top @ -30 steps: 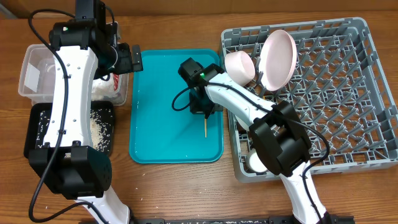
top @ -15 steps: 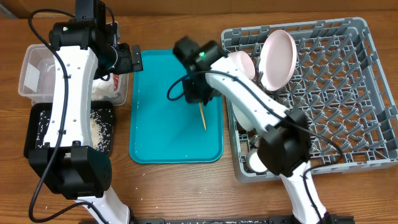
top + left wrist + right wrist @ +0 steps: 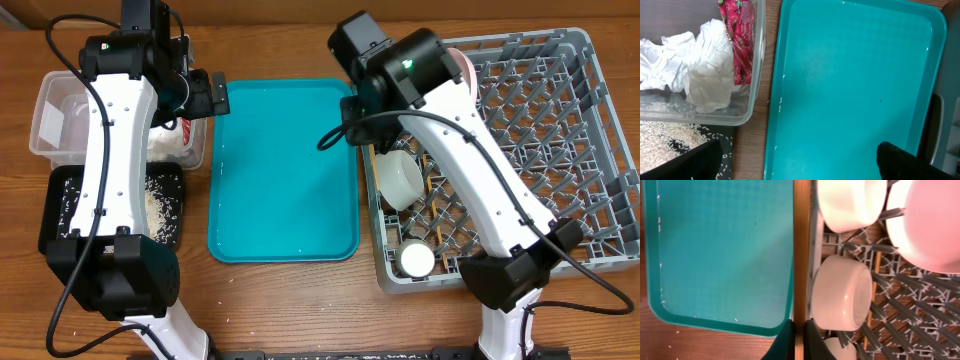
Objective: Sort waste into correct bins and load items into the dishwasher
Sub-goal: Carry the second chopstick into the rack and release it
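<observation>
Plain wooden bench (image 3: 300, 300) all round. My left hand (image 3: 797, 150) hangs wide apart over the teal tray (image 3: 850, 75). Tissue (image 3: 705, 65) and red wrapper (image 3: 740, 40) sit in the clear tub (image 3: 759, 60). My right hand (image 3: 800, 330) is nearly together at the rack's (image 3: 560, 150) edge, and I can't tell if it's gripping anything.

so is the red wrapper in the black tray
No, the red wrapper lies inside the clear tub, next to the crumpled white tissue.

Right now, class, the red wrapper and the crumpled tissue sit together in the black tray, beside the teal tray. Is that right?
Not quite: the red wrapper and the crumpled tissue sit together in the clear tub, beside the teal tray. The left wrist view shows it.
</observation>
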Robot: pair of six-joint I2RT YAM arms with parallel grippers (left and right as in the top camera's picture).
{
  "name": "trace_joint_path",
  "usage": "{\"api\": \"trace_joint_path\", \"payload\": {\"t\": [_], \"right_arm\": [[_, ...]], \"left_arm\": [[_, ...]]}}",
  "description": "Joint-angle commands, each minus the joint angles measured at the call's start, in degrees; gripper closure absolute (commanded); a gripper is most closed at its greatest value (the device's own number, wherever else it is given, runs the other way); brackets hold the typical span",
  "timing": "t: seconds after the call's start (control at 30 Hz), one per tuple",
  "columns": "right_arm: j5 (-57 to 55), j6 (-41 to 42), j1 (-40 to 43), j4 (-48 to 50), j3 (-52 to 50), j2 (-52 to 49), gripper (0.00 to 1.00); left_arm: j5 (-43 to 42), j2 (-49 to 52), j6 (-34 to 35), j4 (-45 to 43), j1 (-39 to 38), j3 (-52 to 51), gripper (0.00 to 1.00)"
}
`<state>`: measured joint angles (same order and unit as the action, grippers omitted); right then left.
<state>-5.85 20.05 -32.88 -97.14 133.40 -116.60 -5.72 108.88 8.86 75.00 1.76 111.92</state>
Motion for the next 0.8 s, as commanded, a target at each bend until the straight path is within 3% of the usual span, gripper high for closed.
{"api": "trace_joint_path", "payload": {"t": [0.0,0.3,0.53,0.77], "right_arm": [[-0.57,-0.39,0.24,0.09,0.31,5.16,0.96],[-3.15,-0.46,2.75,0.09,-10.01,15.72,0.96],[-3.61,-6.14,8.66,0.96,-21.79,18.88,0.96],[-3.54,-9.29,12.94,10.12,-35.98,18.86,0.96]], "left_arm": [[0.35,-0.13,-0.26,-0.24,0.09,1.07,0.0],[0.35,-0.13,-0.26,-0.24,0.09,1.07,0.0],[0.35,-0.13,-0.26,-0.24,0.09,1.07,0.0],[0.35,-0.13,-0.26,-0.24,0.09,1.07,0.0]]}}
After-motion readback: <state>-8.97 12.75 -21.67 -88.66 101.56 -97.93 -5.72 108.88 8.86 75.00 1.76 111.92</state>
